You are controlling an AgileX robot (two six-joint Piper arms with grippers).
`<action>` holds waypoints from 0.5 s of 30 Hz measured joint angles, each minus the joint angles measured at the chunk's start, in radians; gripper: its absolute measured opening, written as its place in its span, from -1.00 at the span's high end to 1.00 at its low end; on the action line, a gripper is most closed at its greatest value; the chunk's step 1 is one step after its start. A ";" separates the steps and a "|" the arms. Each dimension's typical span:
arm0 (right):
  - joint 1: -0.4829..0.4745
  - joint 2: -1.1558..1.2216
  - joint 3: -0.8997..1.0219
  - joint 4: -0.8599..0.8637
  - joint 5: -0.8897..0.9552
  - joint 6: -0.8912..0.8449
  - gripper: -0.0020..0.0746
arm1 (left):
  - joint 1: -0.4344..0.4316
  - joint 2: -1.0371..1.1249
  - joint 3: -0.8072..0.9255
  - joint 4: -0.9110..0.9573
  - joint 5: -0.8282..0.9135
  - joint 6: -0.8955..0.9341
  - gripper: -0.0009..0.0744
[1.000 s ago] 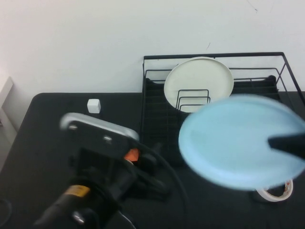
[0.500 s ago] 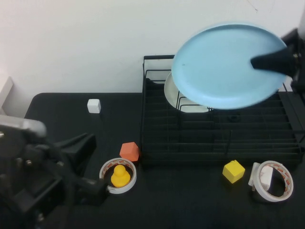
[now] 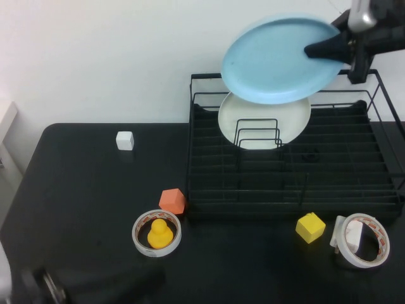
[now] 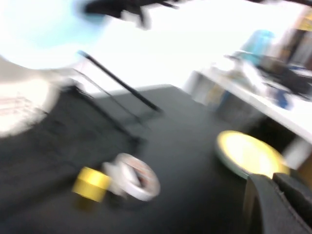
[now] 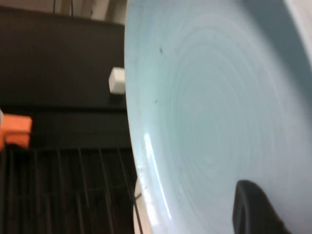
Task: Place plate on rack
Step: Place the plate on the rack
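My right gripper [image 3: 321, 48] is shut on the right edge of the pale light-blue plate [image 3: 272, 60] and holds it tilted in the air above the back of the black wire rack [image 3: 190, 152]. In the right wrist view the plate [image 5: 209, 112] fills most of the picture, with one dark fingertip [image 5: 253, 209] pressed on its face. A white plate [image 3: 294, 120] stands upright in the rack behind the wire loops, just below the blue plate. My left gripper [image 4: 273, 195] is shut and empty, low at the near left, almost out of the high view.
On the black table lie a white cube [image 3: 124, 140], an orange block [image 3: 172, 201], a tape roll holding a yellow duck [image 3: 157, 233], a yellow cube [image 3: 310, 227] and another tape roll [image 3: 361, 239]. The rack fills the table's back right.
The right gripper has lifted the blue plate up and back, from in front of the rack to above its rear rail. The left arm has drawn back almost out of the high view.
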 joint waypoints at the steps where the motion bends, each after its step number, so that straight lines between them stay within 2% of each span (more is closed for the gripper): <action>1: 0.000 0.025 -0.022 0.000 0.000 -0.005 0.60 | 0.000 -0.008 0.015 0.004 0.036 -0.031 0.98; 7: 0.000 0.164 -0.081 -0.001 0.002 -0.011 0.60 | 0.000 -0.022 0.097 0.020 0.218 -0.180 0.98; 15: 0.002 0.227 -0.084 0.007 -0.023 -0.057 0.60 | 0.000 -0.022 0.105 0.026 0.220 -0.216 0.98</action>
